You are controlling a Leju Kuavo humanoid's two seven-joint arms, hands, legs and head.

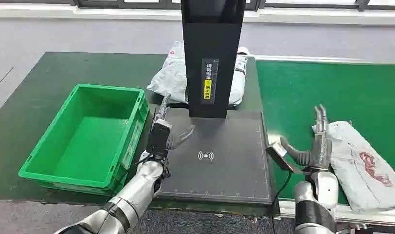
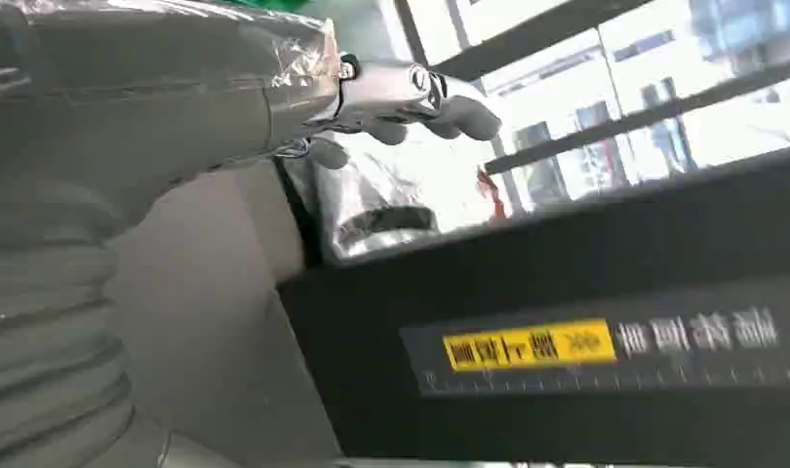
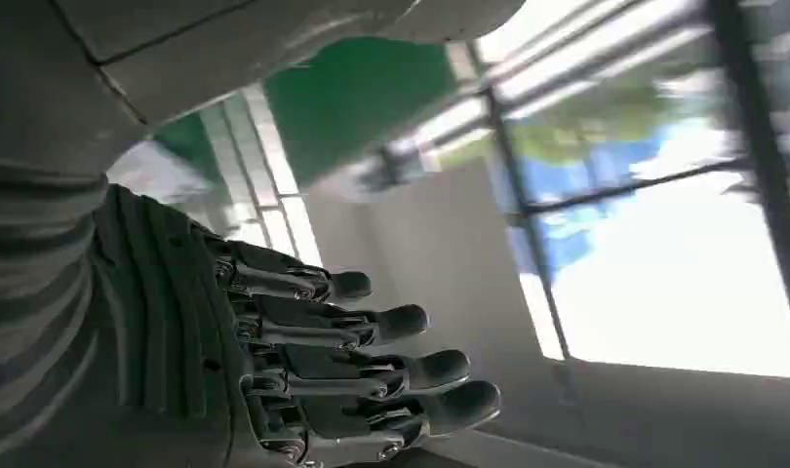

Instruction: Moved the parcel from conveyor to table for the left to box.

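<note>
One green crate (image 1: 88,134) on the table (image 1: 34,97) holds nothing.

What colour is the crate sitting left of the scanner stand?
Bright green crate, seen best in the head view.

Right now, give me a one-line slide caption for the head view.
Both hands open: right hand beside the conveyor parcel, left hand between the empty green crate and scanner stand.
</note>
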